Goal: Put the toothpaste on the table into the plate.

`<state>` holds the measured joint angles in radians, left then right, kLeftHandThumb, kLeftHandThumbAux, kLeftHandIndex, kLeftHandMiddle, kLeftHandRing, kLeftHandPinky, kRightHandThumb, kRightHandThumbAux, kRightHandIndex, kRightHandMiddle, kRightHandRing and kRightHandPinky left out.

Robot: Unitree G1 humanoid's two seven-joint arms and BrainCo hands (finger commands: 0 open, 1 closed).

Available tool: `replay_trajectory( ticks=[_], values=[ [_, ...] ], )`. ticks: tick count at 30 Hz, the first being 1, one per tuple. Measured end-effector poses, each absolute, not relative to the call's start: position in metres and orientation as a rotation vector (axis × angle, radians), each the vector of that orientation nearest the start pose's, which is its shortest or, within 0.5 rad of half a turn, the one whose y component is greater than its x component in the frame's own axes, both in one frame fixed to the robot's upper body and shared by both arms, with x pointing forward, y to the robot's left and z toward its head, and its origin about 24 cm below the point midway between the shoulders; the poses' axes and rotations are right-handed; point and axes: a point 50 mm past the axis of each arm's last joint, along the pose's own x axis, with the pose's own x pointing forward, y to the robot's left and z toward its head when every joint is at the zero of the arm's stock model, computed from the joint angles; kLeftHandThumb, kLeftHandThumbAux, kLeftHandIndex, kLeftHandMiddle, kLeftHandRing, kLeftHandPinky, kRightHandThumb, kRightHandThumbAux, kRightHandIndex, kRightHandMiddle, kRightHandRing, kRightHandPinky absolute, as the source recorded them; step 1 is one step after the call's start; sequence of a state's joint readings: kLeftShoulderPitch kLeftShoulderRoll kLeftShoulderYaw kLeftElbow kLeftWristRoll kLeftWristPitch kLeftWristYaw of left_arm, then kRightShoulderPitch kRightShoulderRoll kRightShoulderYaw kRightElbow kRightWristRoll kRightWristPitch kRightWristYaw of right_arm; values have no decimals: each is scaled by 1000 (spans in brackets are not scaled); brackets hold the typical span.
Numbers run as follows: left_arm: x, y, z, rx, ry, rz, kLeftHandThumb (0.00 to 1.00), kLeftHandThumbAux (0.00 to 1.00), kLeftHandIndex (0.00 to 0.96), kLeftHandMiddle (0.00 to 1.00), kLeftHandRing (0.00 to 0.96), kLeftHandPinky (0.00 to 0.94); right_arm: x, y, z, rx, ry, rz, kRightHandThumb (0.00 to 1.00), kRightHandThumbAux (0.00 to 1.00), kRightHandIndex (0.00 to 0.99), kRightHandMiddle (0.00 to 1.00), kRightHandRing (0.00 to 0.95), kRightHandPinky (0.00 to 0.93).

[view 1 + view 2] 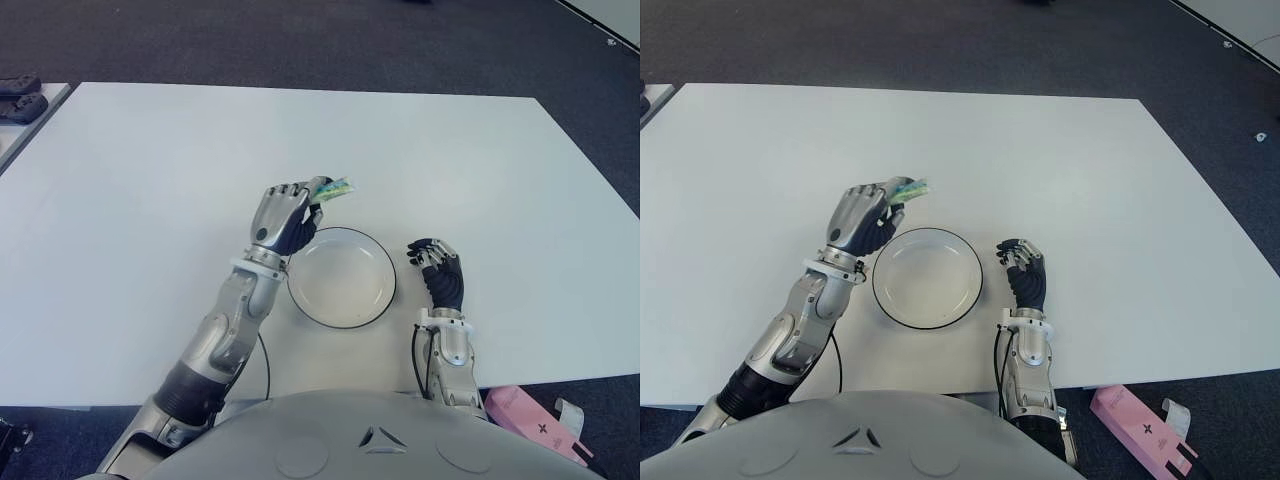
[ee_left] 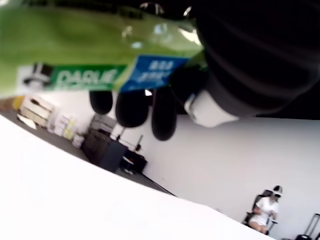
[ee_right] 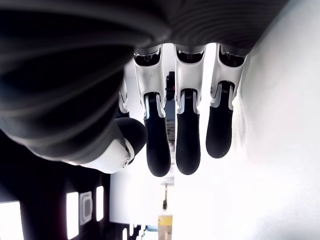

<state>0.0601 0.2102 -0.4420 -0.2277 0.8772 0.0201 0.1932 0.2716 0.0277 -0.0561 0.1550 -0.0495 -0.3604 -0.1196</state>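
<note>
The left hand (image 1: 288, 215) is curled tight around the green toothpaste (image 1: 333, 188), holding it up off the white table (image 1: 150, 180), at about eleven o'clock from the plate (image 1: 342, 277). The right hand (image 1: 440, 268) shows at three o'clock of the plate, fingers loose, holding nothing.

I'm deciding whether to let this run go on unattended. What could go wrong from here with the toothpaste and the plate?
1. The left hand holds the toothpaste beyond the far rim of the plate, not over it; released here, it would likely land on the table.
2. Only one end of the tube shows past the fingers, so the tube may tip or slip out as the hand moves.
3. The right hand shows open just right of the plate; a swing too far could bump it.
</note>
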Motion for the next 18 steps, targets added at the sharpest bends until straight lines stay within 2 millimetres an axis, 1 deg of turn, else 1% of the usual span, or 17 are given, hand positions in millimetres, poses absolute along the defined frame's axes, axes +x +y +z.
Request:
replay_trajectory(
  ticks=[5,12,18],
  values=[
    [214,77,72,968,-434,-264,725,702,442,880,882,889,183,-177,-16,-43,57,-235,707,725,426,478,464,461],
    [210,67,70,1064,-519,-390,721,702,442,895,896,898,183,-176,-16,-45,57,-234,707,725,426,481,470,474],
    [205,58,59,1093,-521,-519,717,702,442,898,893,887,183,-175,-16,-39,56,-232,707,725,426,484,476,477]
  ],
)
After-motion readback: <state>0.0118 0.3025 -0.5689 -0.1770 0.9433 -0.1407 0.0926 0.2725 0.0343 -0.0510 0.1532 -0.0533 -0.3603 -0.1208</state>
